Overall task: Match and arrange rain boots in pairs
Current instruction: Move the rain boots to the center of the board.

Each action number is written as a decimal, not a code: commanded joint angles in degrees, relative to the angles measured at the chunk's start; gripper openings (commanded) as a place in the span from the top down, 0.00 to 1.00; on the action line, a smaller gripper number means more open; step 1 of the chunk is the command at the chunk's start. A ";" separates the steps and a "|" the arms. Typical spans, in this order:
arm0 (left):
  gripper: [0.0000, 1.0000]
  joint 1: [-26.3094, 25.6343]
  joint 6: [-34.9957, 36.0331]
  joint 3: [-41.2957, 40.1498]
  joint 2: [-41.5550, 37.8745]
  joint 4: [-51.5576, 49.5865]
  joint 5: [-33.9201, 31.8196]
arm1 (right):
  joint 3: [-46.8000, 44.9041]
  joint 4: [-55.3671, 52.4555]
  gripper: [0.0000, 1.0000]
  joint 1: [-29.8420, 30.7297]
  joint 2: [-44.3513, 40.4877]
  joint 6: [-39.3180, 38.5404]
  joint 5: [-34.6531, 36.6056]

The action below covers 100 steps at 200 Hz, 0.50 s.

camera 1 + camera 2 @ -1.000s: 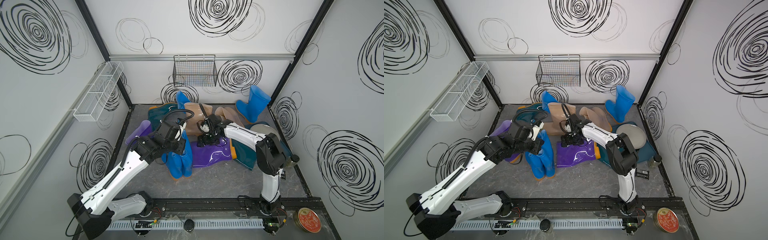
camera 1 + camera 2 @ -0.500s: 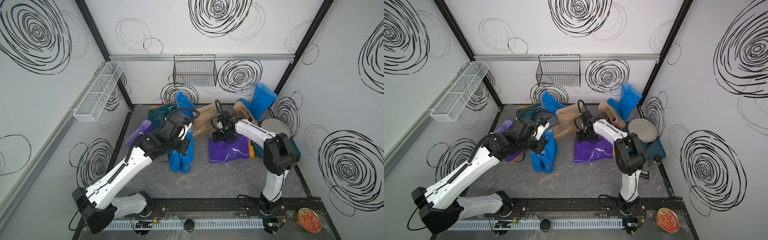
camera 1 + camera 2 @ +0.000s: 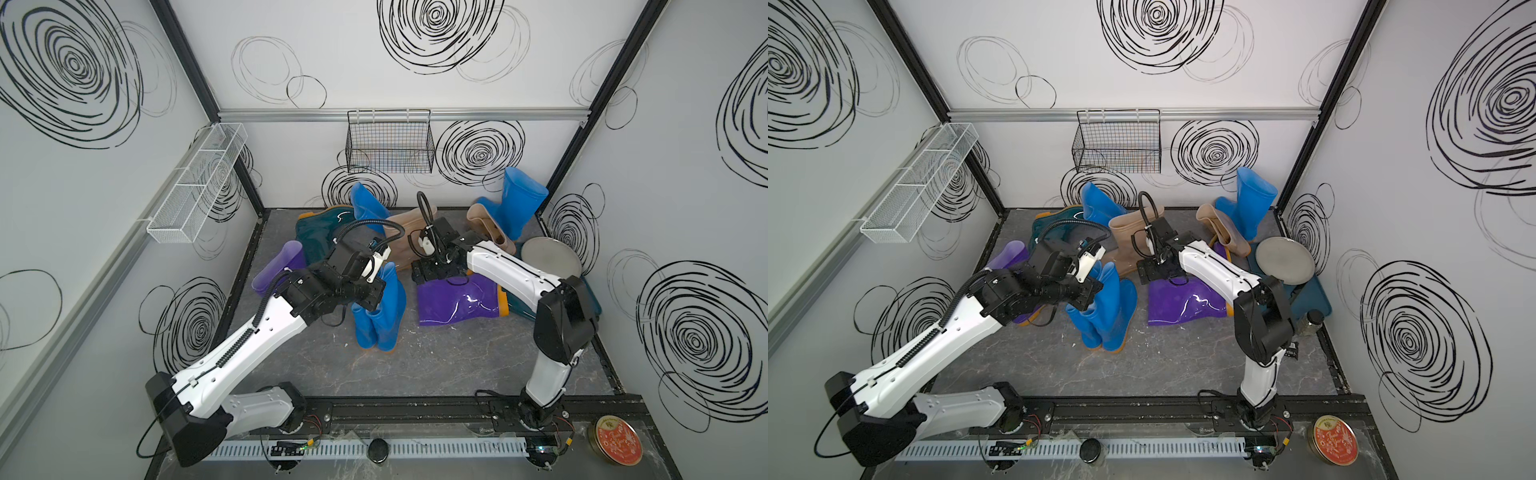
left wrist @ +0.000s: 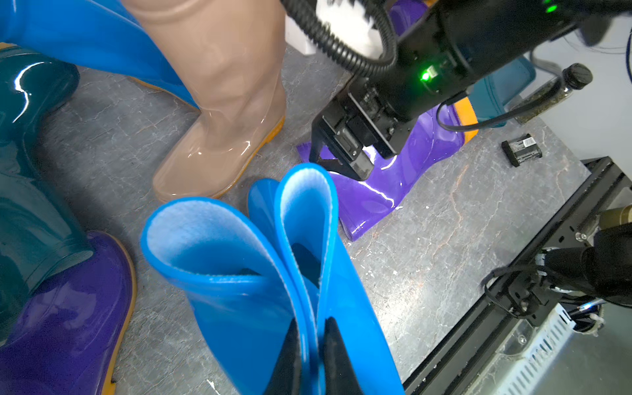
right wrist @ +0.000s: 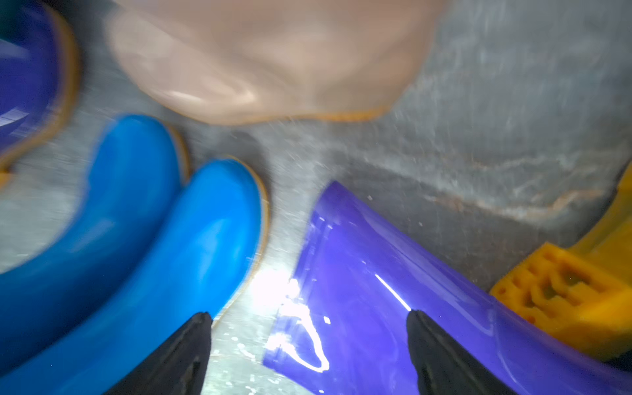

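**A:** What's nearest?

**B:** Two bright blue glossy rubber boots (image 3: pixel 380 320) stand upright side by side. The left gripper (image 4: pixel 312 330) is clenched on their pressed-together cuffs.

**A:** Beyond them?

**B:** The right gripper (image 5: pixel 309 316) hangs spread wide over a purple rubber boot (image 3: pixel 457 301) lying flat. Farther back sit a tan rubber boot (image 3: pixel 409 232), a dark teal rubber boot (image 3: pixel 320 232) and another blue boot (image 3: pixel 519 203).

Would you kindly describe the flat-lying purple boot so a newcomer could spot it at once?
From the black wire basket at the back, come forward to mid-floor, right of the standing blue pair. The purple boot lies there beneath the open right claw. Unlike the other purple boot farther left, it lies flat on its side.
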 commanded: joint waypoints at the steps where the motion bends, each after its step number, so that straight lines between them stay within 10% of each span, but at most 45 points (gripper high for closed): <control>1: 1.00 -0.07 0.36 -0.01 0.31 10.28 0.85 | 0.68 3.82 0.07 0.99 -3.65 0.75 -0.49; 40: 0.99 0.00 -1.64 0.63 -0.38 8.72 -2.99 | -1.52 6.03 0.07 1.80 -6.07 1.61 -0.53; 71: 0.40 0.08 -3.71 2.86 -1.32 4.62 -8.22 | -1.79 6.15 0.07 1.98 -8.47 1.92 1.51; 100: 0.09 0.15 -3.47 6.48 -3.74 -0.58 -14.53 | -3.46 7.06 0.06 1.98 -11.99 1.86 3.64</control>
